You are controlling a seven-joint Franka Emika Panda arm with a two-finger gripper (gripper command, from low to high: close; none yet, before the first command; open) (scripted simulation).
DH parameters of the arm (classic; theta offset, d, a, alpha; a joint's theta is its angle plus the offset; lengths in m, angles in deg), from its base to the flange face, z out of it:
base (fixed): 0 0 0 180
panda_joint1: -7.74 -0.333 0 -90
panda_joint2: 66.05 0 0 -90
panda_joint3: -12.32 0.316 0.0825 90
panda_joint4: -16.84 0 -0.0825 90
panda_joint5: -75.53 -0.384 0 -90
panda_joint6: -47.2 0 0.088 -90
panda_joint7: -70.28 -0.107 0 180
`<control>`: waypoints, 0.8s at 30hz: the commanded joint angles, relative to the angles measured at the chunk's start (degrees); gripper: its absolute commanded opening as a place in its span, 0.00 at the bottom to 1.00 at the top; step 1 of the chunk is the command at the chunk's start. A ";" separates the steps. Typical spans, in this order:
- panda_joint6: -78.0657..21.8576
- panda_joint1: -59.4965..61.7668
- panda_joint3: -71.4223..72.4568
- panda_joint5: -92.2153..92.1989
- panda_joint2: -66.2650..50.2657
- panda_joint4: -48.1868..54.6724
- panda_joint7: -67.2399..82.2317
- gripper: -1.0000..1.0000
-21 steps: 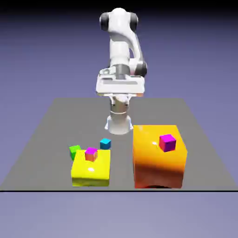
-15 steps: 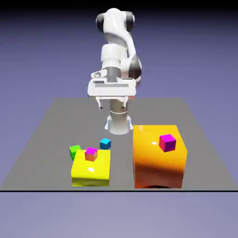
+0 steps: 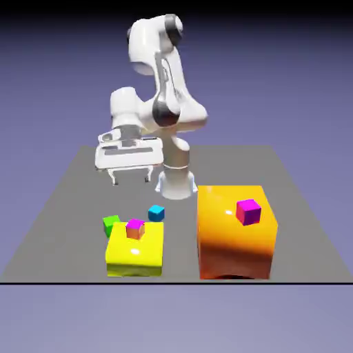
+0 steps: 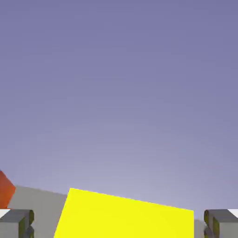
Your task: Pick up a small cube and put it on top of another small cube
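Your gripper [image 3: 131,178] hangs with its jaws spread wide and empty, above the table [image 3: 62,207] and well apart from the cubes. The green cube [image 3: 110,223] sits on the table, touching the yellow block's [image 3: 135,251] far corner on the exterior view's left, near the cyan cube [image 3: 156,213].

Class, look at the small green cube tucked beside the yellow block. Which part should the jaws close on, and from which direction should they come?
Probably from straight above. The green cube sits on the table against the yellow block, near its far corner at the exterior view's left, so a sideways approach looks blocked there. Close the jaws on two opposite upright faces that stay free of the block. The gripper hangs open above it.
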 commanded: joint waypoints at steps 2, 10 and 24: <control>-0.09 -2.04 -4.16 -1.96 -0.45 -0.08 4.98 0.50; -0.44 -10.19 -20.77 -9.78 -2.23 -0.41 24.87 0.50; -1.05 -24.46 -49.84 -23.48 -5.35 -0.99 59.69 0.50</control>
